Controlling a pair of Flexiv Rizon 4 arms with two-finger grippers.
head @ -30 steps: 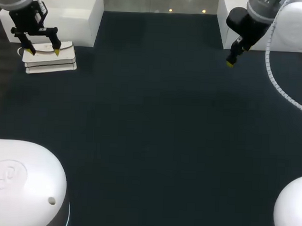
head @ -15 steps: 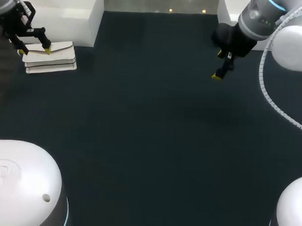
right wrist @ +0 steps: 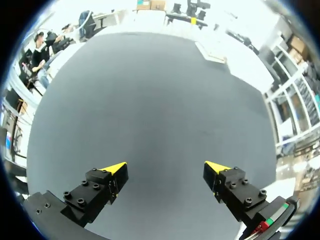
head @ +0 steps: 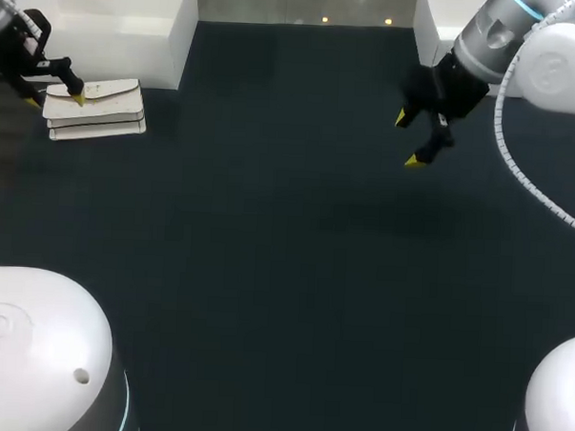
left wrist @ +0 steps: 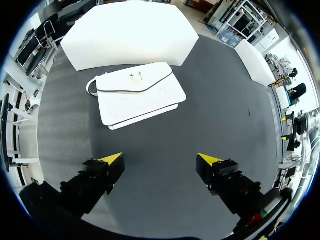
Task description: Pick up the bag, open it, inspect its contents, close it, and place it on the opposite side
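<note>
Pick-up step, grasp not yet made. Bag (left wrist: 137,95) lies flat, flap shut. Left gripper (left wrist: 161,160) just beside bag, wide open, empty. Right gripper (head: 408,140) well apart from bag, open, empty. Next, I'd guess: left edges away leftward, still open, as right moves toward the middle.

Dark surface (head: 287,235) open across the middle — bag (head: 94,107) far-left, just before white block (head: 114,27) (second block (head: 431,31) far-right).
</note>
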